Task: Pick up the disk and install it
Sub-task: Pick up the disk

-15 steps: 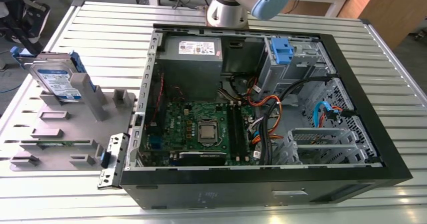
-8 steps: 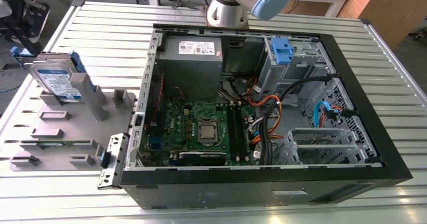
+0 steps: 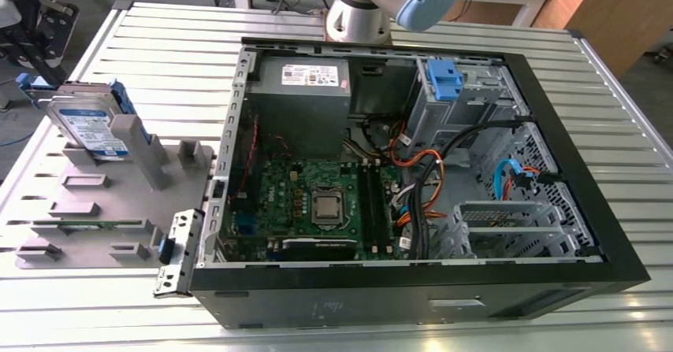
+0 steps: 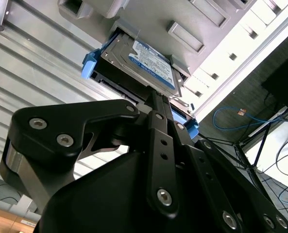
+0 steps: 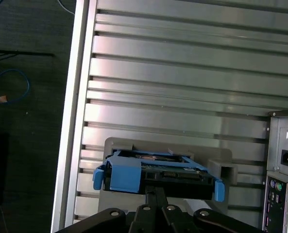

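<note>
Gripper [image 4: 157, 99] noses the disk [image 4: 146, 63] end-on, jaws nearly together; likely stiff, dense, shock-shy, so its blue side rails [image 4: 88, 65] look safest.

This place looks like a robotics laboratory or a test workshop. A robot arm [image 3: 368, 5] stands on a ribbed aluminium table [image 3: 600, 84]. On the same table an open computer case [image 3: 399, 297] lies with its boards and wiring bare, beside a grey fixture plate [image 3: 94, 202] that holds the disk [image 3: 90, 127] propped up. In the second wrist view a loose blue cable [image 4: 231, 114] lies on the dark floor beside the table.
</note>
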`<action>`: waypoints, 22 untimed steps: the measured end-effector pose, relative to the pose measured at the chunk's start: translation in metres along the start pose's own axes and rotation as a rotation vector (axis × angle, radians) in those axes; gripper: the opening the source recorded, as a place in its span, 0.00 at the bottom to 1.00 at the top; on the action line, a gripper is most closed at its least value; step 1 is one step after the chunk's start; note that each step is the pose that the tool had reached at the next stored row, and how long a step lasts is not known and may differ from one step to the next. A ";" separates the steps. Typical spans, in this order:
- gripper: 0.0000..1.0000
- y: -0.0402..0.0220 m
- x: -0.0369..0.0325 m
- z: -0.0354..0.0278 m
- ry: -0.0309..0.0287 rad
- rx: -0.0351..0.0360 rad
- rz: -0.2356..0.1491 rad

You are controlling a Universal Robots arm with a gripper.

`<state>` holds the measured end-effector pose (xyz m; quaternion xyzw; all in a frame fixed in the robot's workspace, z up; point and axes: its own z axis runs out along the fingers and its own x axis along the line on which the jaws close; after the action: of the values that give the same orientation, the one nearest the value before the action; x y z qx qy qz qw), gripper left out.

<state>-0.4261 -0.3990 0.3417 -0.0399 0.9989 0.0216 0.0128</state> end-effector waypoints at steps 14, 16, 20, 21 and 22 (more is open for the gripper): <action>0.11 0.0000 0.0001 0.0001 0.0023 -0.0016 -0.057; 0.11 0.0000 0.0000 0.0001 0.0036 -0.0024 -0.086; 0.11 0.0000 0.0000 0.0001 0.0064 -0.0042 -0.152; 0.11 0.0000 0.0000 0.0001 0.0071 -0.0046 -0.168; 0.11 0.0000 0.0000 0.0001 0.0077 -0.0050 -0.184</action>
<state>-0.4261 -0.3990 0.3416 -0.1315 0.9910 0.0227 0.0108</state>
